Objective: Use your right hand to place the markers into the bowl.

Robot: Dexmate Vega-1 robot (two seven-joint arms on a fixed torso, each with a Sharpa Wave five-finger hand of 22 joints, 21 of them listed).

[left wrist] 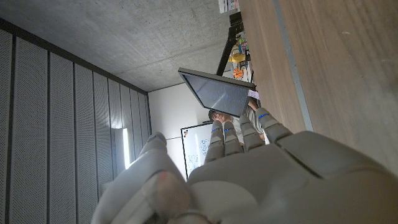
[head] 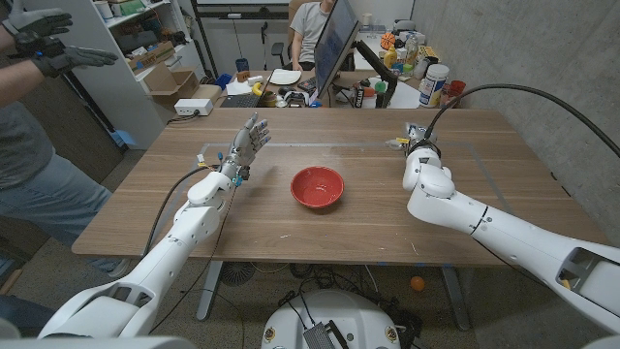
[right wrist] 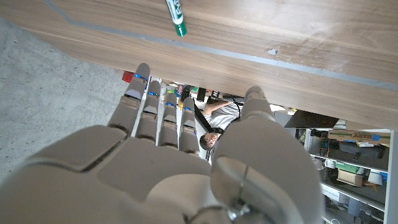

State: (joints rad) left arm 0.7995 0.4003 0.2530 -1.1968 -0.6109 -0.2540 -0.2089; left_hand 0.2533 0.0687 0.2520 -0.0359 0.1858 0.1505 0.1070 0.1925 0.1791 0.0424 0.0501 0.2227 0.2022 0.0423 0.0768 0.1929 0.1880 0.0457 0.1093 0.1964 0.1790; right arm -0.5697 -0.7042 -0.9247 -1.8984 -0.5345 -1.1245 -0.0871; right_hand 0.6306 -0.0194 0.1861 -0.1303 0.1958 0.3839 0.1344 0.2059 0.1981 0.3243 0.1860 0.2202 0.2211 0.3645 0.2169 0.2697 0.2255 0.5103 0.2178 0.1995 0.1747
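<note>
Our right hand [head: 418, 143] hovers with fingers apart, holding nothing, at the bench's [head: 291, 242] 2 o'clock; a green marker [right wrist: 176, 17] lies on the wood just ahead. The red bowl [head: 318, 187] sits centrally. Our left hand [head: 249, 139] stands spread at 10 o'clock, a monitor [head: 336, 44] beyond.

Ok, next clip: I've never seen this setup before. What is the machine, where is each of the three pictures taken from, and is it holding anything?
It is a two-armed robot standing at a wooden table, seen from a camera on its head. The other two pictures come from cameras on each wrist, looking along the palm of that robot hand, so they appear turned. A red bowl sits mid-table. The left robot hand is raised, fingers spread, holding nothing. The right robot hand also holds nothing; its wrist view shows a green marker lying on the table beyond its fingers. People are behind the table and at the left edge.
</note>
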